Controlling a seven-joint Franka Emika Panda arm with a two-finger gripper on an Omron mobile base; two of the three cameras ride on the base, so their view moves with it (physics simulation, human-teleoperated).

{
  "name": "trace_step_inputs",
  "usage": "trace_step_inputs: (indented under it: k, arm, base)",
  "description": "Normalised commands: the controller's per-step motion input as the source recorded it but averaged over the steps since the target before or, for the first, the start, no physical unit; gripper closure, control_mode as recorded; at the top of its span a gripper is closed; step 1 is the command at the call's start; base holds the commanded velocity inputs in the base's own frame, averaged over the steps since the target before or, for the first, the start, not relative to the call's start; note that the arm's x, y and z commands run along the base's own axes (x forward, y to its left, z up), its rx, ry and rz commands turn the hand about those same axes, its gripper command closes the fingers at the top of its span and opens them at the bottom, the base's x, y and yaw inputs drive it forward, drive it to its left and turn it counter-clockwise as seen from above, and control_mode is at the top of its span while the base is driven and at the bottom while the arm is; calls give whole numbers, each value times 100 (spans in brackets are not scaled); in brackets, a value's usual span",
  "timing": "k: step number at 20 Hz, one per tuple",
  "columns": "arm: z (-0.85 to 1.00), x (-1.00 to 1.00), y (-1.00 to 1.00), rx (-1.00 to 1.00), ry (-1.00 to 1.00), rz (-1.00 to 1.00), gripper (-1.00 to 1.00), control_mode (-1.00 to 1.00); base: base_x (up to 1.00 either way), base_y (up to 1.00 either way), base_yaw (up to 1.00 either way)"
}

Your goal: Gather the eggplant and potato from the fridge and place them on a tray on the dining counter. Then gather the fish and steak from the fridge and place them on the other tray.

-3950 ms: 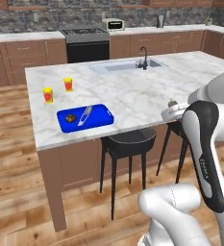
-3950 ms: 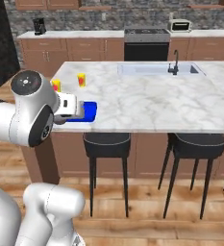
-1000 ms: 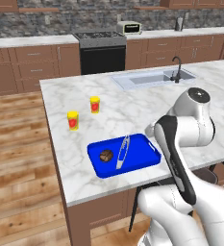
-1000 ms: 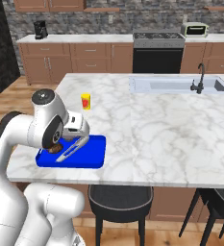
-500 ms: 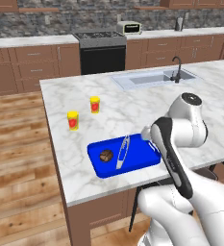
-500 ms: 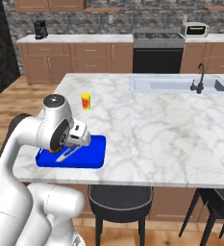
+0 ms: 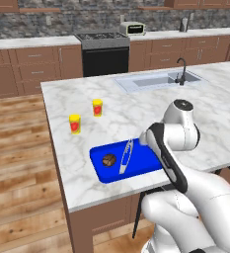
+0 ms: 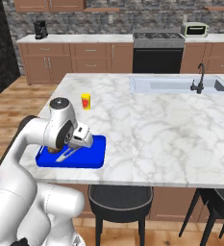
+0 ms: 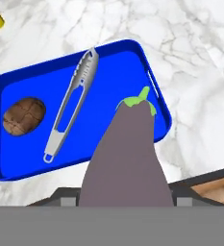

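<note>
My gripper [image 9: 126, 199] is shut on the eggplant [image 9: 128, 153], a dark purple one with a green cap that points at the far right corner of a blue tray [image 9: 113, 72]. The fingertips show on either side of the eggplant. The tray [image 7: 141, 159] lies near the front edge of the dining counter [image 7: 136, 108]. On the tray rest a round brown piece with a scored surface [image 9: 24, 115], potato or steak I cannot tell, and a slender silvery thing shaped like tongs [image 9: 72, 103]. From the right base view the hand [image 8: 80, 137] hovers over the tray [image 8: 92, 156].
Two yellow cups [image 7: 75, 123] [image 7: 97, 106] stand behind the tray. Farther back and to the right, an inset sink [image 7: 156, 81] with a black tap [image 7: 181, 69] is set in the counter. A black stool [image 8: 120, 197] is tucked under the counter's front edge.
The base has driven up to the counter, so the whole view shifted. Over the last second the hand with the eggplant sank a little toward the blue tray.
</note>
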Motion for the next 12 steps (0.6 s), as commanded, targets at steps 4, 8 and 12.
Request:
trace_step_inputs:
  k: [4, 8, 12]
  arm:
    - [-39, 34, 0, -1, 0, -2, 100, -100]
    - [-40, 39, 8, 0, 3, 0, 100, -100]
    - [-39, 35, 12, 0, 4, 0, 100, -100]
  base:
    - [0, 0, 0]
    - [0, 0, 0]
    - [0, 0, 0]
